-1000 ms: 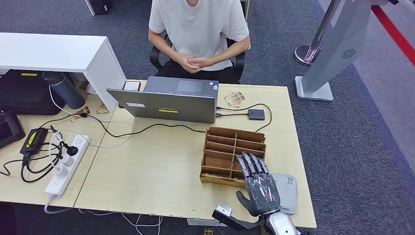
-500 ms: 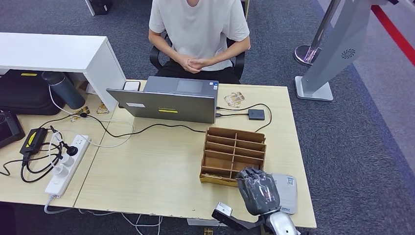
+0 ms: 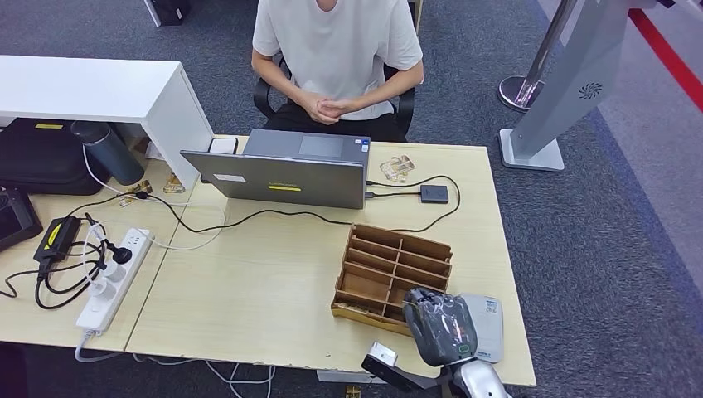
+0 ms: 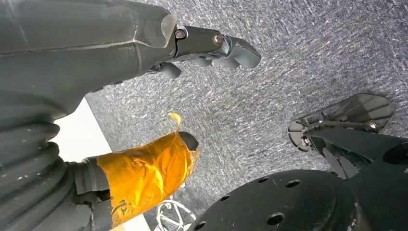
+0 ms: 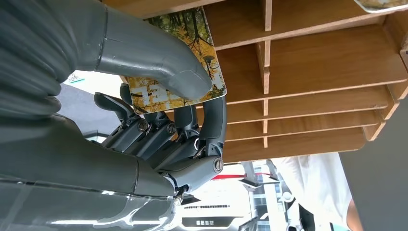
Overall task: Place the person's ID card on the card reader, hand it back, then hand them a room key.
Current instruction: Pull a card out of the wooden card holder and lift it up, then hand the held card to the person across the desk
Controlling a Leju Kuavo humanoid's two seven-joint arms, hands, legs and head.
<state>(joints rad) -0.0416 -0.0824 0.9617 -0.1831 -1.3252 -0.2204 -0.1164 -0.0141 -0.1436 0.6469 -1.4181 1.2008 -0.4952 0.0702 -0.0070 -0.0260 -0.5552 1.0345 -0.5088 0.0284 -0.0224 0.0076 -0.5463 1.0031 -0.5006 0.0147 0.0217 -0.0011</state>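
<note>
Right hand (image 5: 159,120) fingers (image 5: 211,125) pinch a room key (image 5: 178,57); left hand (image 4: 120,96) fingers spread.

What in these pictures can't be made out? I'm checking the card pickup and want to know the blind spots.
- Head view: the right hand covers the card and the wooden organizer's near corner.
- Right wrist view: thumb and fingers cover much of the card; its print is unreadable.
- Head view: the white device's label is too small to read.
- Left wrist view: the left hand hangs over carpet, away from the desk.
</note>
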